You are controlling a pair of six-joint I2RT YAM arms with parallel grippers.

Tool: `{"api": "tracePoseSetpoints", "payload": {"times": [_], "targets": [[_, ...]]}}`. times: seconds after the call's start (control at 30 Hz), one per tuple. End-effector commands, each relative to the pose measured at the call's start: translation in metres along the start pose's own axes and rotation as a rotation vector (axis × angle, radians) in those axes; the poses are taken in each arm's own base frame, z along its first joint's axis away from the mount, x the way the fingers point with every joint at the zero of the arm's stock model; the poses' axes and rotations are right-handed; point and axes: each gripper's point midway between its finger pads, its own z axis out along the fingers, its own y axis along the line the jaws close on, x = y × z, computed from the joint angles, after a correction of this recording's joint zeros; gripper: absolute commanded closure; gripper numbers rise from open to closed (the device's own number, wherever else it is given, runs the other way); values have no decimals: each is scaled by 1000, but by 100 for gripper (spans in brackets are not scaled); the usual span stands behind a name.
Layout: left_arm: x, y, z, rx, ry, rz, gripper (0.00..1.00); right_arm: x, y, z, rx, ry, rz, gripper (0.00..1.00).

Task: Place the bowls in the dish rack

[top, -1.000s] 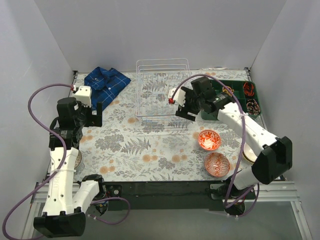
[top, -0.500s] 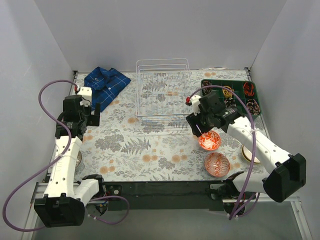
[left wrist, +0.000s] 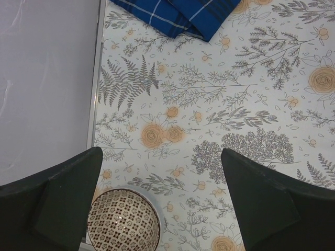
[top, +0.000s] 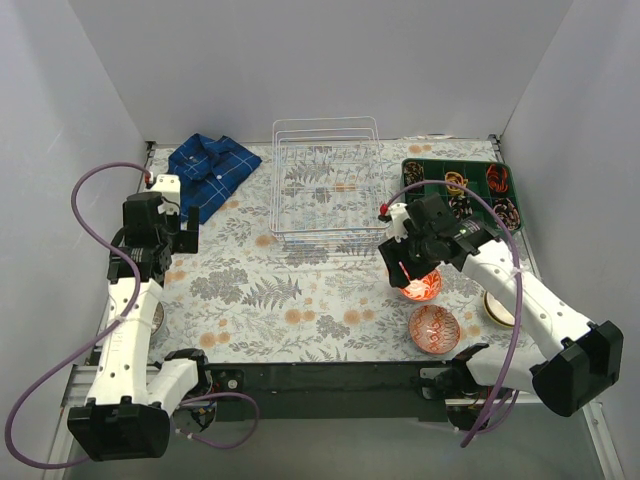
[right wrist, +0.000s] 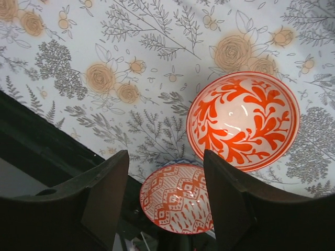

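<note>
Top external: I'd call this basically zero progress. The rack point(top: 325, 185) sits upper centre, thin white wire with a see-through grid, and I can't see a bowl in it. The orange bowl point(top: 420, 283) and the red bowl point(top: 433, 328) are both on the floral cloth point(top: 300, 300) at lower right. The right gripper point(top: 403, 262) hangs just over the orange one. The left gripper point(top: 185, 232) is out at the left edge, beside a folded blue plaid shirt point(top: 213, 168).

Left wrist: fingers spread wide, nothing between them. The brown bowl point(left wrist: 123, 221) is at the bottom of frame, round, with a fine lattice print on the inside. It looks upright to me.

Right wrist: jaws apart too, holding nothing. The orange bowl is upper right, glossy glaze with a leafy pattern and an open face, so it looks slick to pinch by the rim. The red bowl shows between the fingers, bottom centre, same shiny finish.

So at least three bowls are left, and I'd guess the orange one goes first.
</note>
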Motion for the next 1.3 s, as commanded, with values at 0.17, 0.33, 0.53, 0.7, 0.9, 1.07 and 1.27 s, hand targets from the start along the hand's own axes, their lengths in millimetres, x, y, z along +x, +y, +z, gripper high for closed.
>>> {"api": "tracePoseSetpoints", "payload": {"times": [0.17,0.33,0.53,0.7,0.9,1.07,1.27], "targets": [[-14,5,2,-8,-14,52,2,20,18,-11,-93,67,261,37],[-16,16,16,-70,-3,132,2,56,11,-3,-48,152,396,38],[-16,24,24,-108,-18,249,2,101,20,15,-56,290,476,44],[-14,25,23,-117,-27,254,2,101,14,20,-22,315,501,46],[2,22,21,-110,2,219,2,123,12,29,13,388,523,47],[4,23,17,-117,-5,217,2,124,12,31,31,388,505,52],[2,23,15,-119,-9,187,2,123,18,37,25,386,469,57]]}}
